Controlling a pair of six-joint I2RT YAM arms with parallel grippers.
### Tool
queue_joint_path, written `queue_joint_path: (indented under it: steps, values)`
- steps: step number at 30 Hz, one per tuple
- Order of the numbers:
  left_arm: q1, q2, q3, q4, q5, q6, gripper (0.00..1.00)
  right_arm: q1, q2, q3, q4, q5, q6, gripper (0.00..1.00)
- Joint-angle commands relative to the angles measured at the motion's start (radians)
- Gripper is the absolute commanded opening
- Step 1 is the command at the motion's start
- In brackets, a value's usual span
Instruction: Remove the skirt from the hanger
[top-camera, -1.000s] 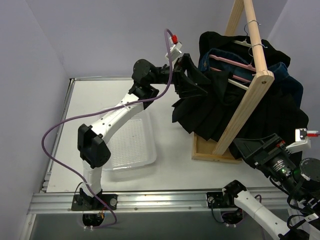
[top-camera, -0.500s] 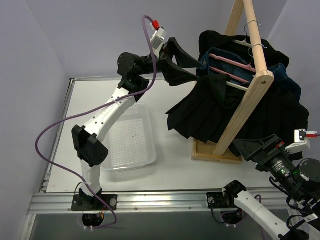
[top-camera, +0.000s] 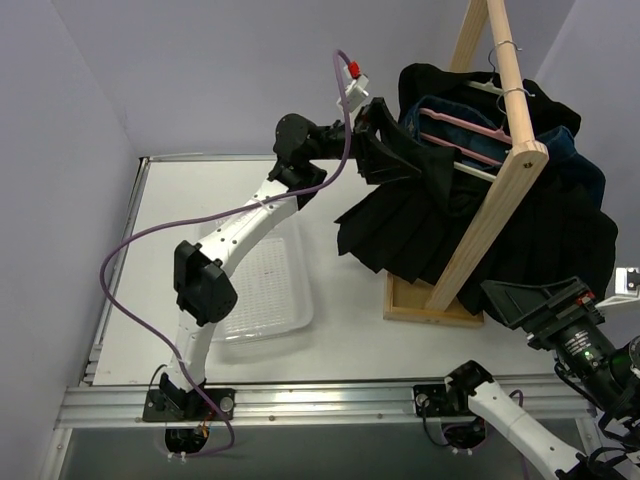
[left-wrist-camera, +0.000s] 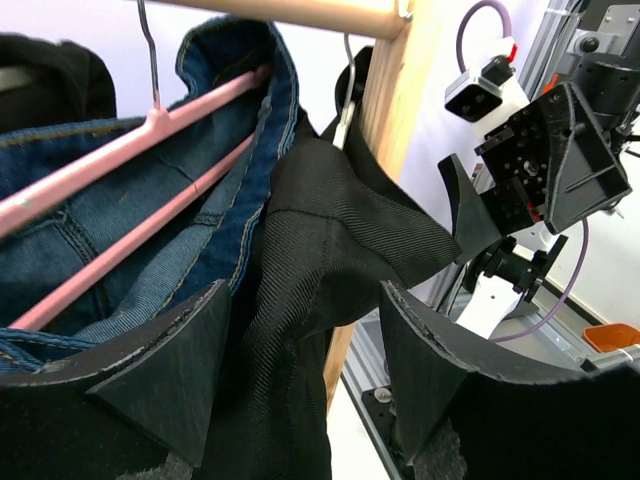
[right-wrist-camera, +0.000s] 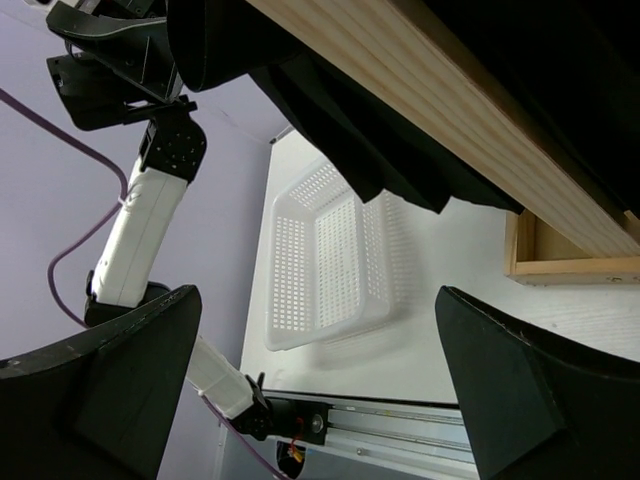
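Since the earlier frame, the left claw had swung back toward the rack from its position further left. The corner of the skirt that it had drawn out sideways hung closer to the rack again. The right claw had shifted slightly to the right.

A white perforated basket sat on the table, below and to the left of the left claw; in the overhead view its mesh floor and part of its rim showed. A shallow wooden base tray lay below and to the right of that claw, with the slanted rack post standing in it.

The left arm rose from its base with the elbow over the basket. The forearm slanted up and to the right, and the wrist pointed at the garments. Its fingers were spread around a fold of the skirt's waist. The fabric lay against one finger and was clear of the other, so the claw was released and was not pinching.

The skirt hung directly ahead of and below the left claw on the cream hanger. A pink hanger carrying a denim garment hung just beside it.

The right arm was low at the near right. Its claw was fully released and pointed toward the basket.
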Motion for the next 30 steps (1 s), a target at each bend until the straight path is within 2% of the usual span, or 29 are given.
queue_joint_path:
  steps: [1, 9, 16, 19, 20, 21, 23, 26, 30]
  values:
    - [-0.017, -0.010, 0.053, -0.032, 0.003, 0.047, 0.70, -0.008, 0.030, 0.013, -0.002, 0.004, 0.001, 0.99]
    - [-0.053, -0.032, 0.067, -0.205, 0.009, 0.173, 0.63, -0.011, 0.035, 0.008, 0.013, 0.000, -0.006, 0.99]
    - [-0.074, -0.029, 0.077, -0.253, 0.011, 0.173, 0.45, -0.011, 0.033, 0.017, 0.013, 0.001, -0.009, 0.99]
    - [-0.083, -0.040, 0.093, -0.360, -0.020, 0.220, 0.28, -0.011, 0.035, 0.031, 0.007, 0.007, -0.008, 0.99]
    - [-0.086, -0.046, 0.094, -0.413, -0.029, 0.254, 0.12, -0.011, 0.038, 0.036, 0.006, 0.012, -0.009, 0.99]
    - [-0.090, -0.055, 0.099, -0.447, -0.040, 0.269, 0.03, -0.011, 0.038, 0.043, 0.001, 0.016, -0.009, 0.99]
    - [-0.094, -0.061, 0.128, -0.538, -0.087, 0.302, 0.02, -0.011, 0.039, 0.052, -0.007, 0.029, -0.011, 0.99]
    - [-0.093, -0.067, 0.165, -0.582, -0.117, 0.286, 0.02, -0.011, 0.038, 0.055, -0.010, 0.035, -0.011, 0.99]
    - [-0.093, -0.086, 0.194, -0.564, -0.130, 0.251, 0.02, -0.011, 0.041, 0.060, -0.013, 0.038, -0.012, 0.99]
